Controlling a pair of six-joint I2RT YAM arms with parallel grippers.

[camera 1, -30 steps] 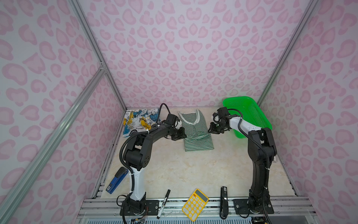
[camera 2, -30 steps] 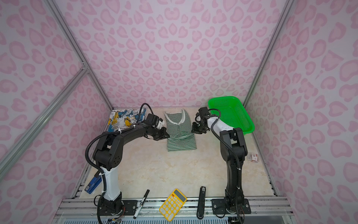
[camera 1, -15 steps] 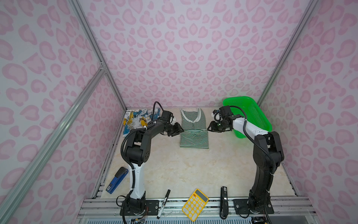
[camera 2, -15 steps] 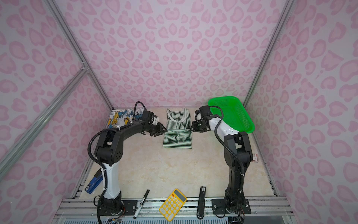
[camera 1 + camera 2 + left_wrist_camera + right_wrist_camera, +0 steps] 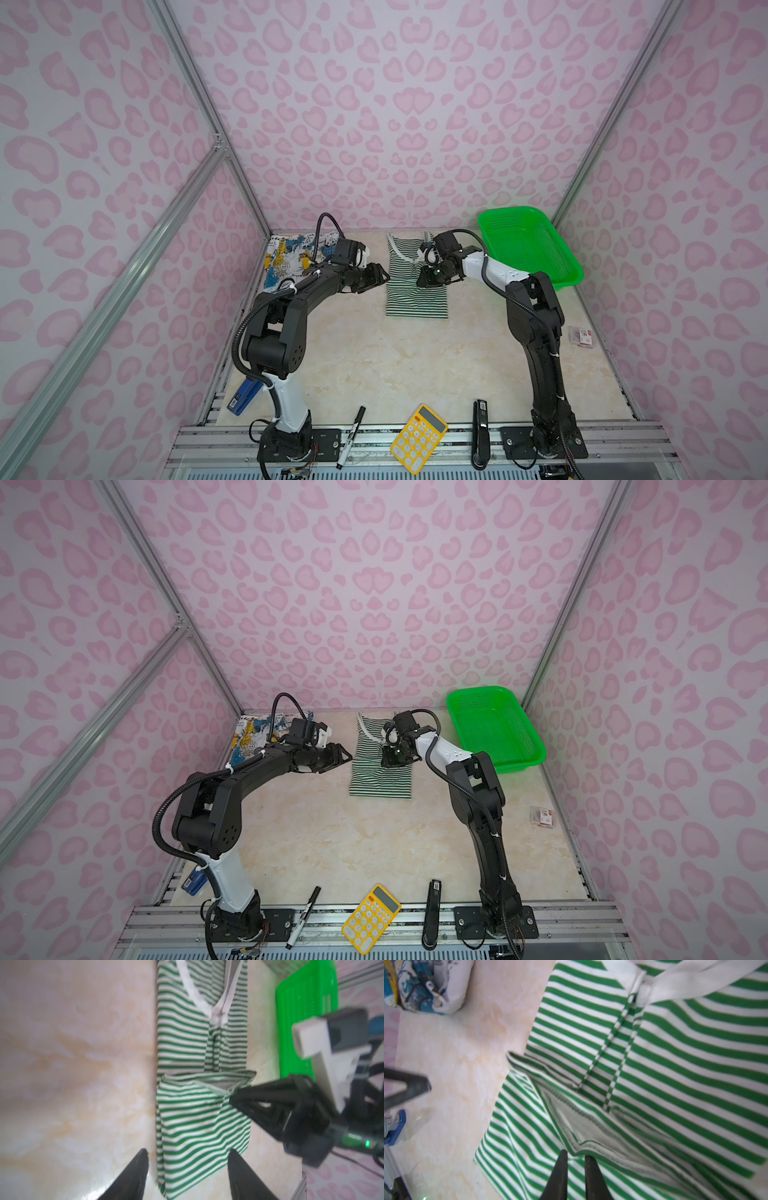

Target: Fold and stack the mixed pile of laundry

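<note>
- In both top views I am seeing the striped shirt (image 5: 415, 299) (image 5: 380, 781) lying at the far middle of the table (image 5: 395, 361). Its lower part is lying doubled up over itself. The print shirt (image 5: 291, 257) is sitting at the far left, well apart from it. The basket (image 5: 528, 249) is at the far right.
- In a top view the left pincer (image 5: 384, 277) is hanging spread just beside the striped shirt's left edge. The right pincer (image 5: 422, 282) is sitting over the shirt's right side.
- In the left wrist view the left pincer (image 5: 187, 1150) is standing wide, with the shirt's edge below the gap and nothing in its grip. The right pincer (image 5: 233, 1097) is touching the corner of the folded flap, and that corner is standing up a little.
- In the right wrist view the right pincer (image 5: 576, 1156) is almost pressed together. The shirt's hem is running right up to its tips, so I am judging that it is pinching the hem.
- I am thinking we are in the middle of folding the striped shirt. The stacking is not done yet, as the two shirts are lying apart.
- Next, I am guessing the right pincer needs to lay the flap down flat and let go gently. The cloth is thin, so it may slide or bunch up.
</note>
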